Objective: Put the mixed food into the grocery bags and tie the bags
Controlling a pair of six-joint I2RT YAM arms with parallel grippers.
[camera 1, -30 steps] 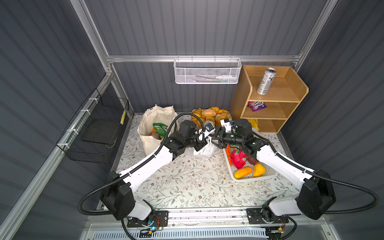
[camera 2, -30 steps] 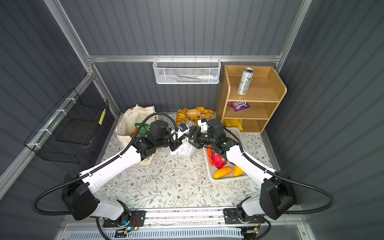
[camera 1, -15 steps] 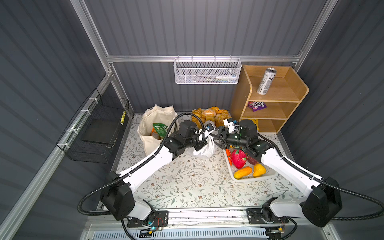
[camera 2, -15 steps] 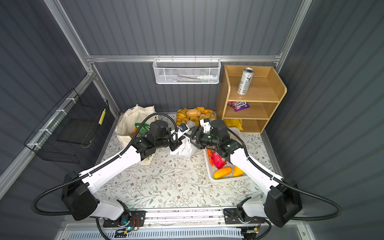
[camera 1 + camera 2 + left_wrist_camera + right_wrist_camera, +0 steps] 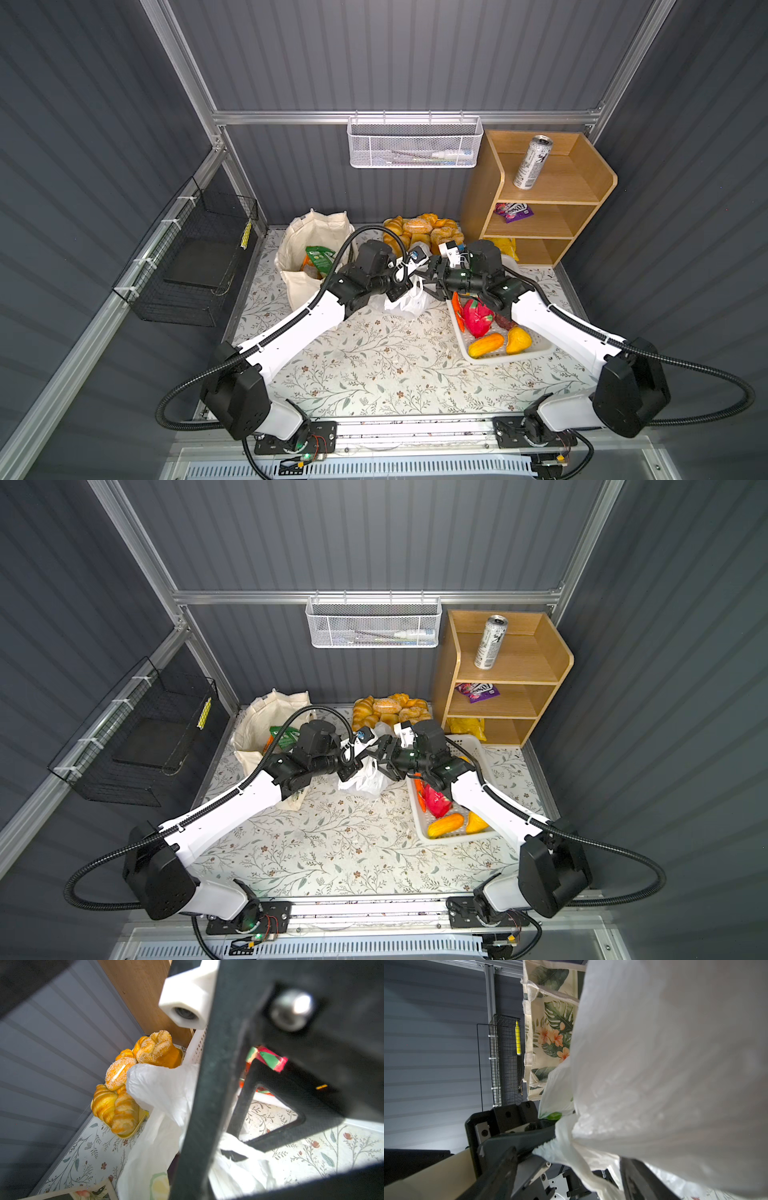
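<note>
The crumpled white plastic bag (image 5: 409,303) hangs clenched in the left hand (image 5: 550,1142); the right hand (image 5: 431,282) gapes.

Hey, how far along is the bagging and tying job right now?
Partly done: green packets sit in the canvas tote. In hand: the left gripper is shut on the plastic bag at its gathered top, the right gripper open beside it; no knot shows. Left: the can on the wooden shelf, and both bags untied.
</note>
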